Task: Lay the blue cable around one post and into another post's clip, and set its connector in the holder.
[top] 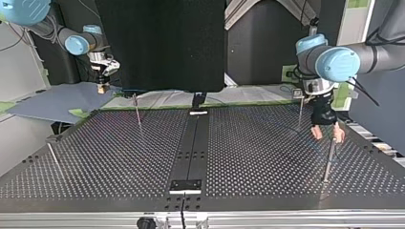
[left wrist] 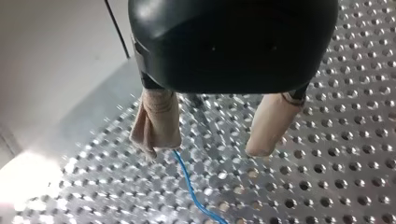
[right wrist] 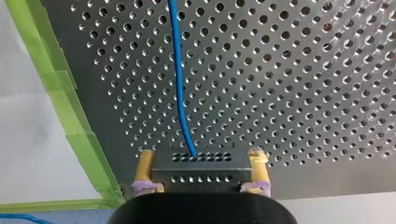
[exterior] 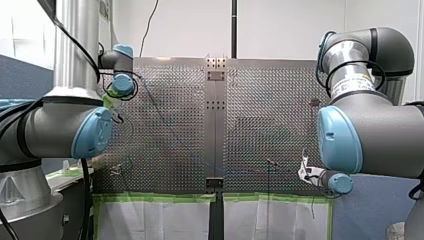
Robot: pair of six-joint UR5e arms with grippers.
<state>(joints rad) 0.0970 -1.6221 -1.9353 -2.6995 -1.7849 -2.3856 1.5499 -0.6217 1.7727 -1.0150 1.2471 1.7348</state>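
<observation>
Top view, near edge: a small plate (top: pixel 186 185) sits on the centre rail. Can't tell if it's the holder.

Near left: a thin leaning post (top: pixel 52 155). Near right: an upright post (top: pixel 327 162) whose top is just beside the left gripper (top: pixel 327 134). Contact can't be resolved.

Left gripper is released, with its beige pads (left wrist: pixel 156 123) spread wide. In its wrist view the blue cable (left wrist: pixel 189 184) comes out from behind one pad's tip and runs over the perforated table (left wrist: pixel 336 163) until the frame cuts it off. Can't tell whether it touches that pad or only passes under it. The gripper body hides everything behind it.

Farther back are two more posts, far right (top: pixel 300 112) and far left of centre (top: pixel 138 112). Any clips on the posts are too small to make out.

Far left corner: the right gripper (top: pixel 101 87) hangs past the table edge, tiny in this view. Its wrist view shows yellow-padded fingers clamped on the connector (right wrist: pixel 201 168), a dark block with rows of holes. The cable leaves the block's middle, runs straight across the table and is cut off at the frame. Green tape (right wrist: pixel 70 121) lines the table edge beside it.

Cable run between the two grippers: only a faint blue line in the front view, and lost in the top view. Can't tell whether it rounds any post.
</observation>
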